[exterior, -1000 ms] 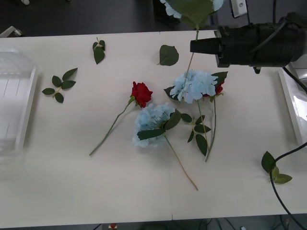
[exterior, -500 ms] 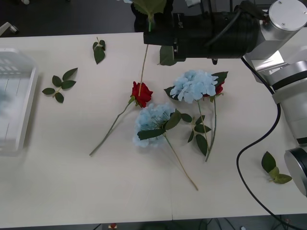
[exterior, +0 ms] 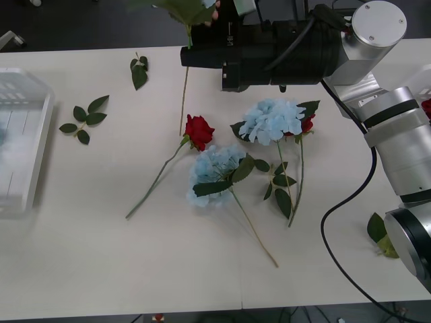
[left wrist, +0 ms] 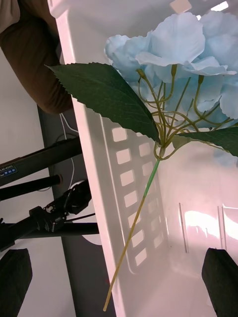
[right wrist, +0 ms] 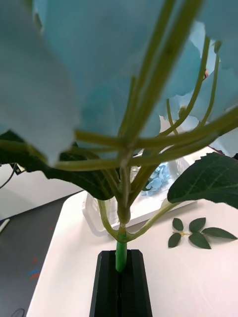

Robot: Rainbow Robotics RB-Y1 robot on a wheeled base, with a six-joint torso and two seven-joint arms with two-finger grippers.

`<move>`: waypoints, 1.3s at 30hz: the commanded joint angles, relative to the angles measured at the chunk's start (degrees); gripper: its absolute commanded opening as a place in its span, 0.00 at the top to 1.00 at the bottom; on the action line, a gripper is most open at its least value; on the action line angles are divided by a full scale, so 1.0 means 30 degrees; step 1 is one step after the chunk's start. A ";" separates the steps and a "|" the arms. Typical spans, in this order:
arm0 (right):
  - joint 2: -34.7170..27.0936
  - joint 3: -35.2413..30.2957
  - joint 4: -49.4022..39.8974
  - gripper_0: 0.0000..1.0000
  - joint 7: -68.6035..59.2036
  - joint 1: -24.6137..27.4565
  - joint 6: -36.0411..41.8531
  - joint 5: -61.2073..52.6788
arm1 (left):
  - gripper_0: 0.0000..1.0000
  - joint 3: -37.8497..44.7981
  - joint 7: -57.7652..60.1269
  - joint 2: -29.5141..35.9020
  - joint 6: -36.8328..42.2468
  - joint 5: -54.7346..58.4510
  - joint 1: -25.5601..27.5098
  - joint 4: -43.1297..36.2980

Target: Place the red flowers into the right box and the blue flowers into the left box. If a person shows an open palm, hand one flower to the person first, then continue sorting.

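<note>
The right gripper (right wrist: 120, 277), pinching a blue flower's stem (right wrist: 121, 255), holds still at the table's far edge. It should keep the flower still and release it to the person reaching for it. The left gripper (left wrist: 119, 277) hangs spread over the left box.

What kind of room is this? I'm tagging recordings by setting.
Probably a robotics lab, not a florist's: artificial flowers lie on a plain white table, cables trail across it, and black tripod legs stand beside it.
</note>
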 commanded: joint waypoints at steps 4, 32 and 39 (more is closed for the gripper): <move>0.0259 0.0162 -0.0827 1.00 0.0869 -0.0678 0.0103 -0.0065 | 0.00 -0.0088 -0.1282 0.0993 -0.0215 -0.0272 -0.0764 -0.0020; -0.0796 -0.0453 0.1312 1.00 0.1689 -0.6069 -0.8979 0.3861 | 0.00 -0.0117 -0.1340 0.1022 -0.0215 -0.0331 -0.0735 -0.0020; -0.0562 -0.0570 0.3802 1.00 0.1793 -0.8325 -0.9184 0.6439 | 0.00 -0.0117 -0.1340 0.1022 -0.0215 -0.0331 -0.0735 -0.0020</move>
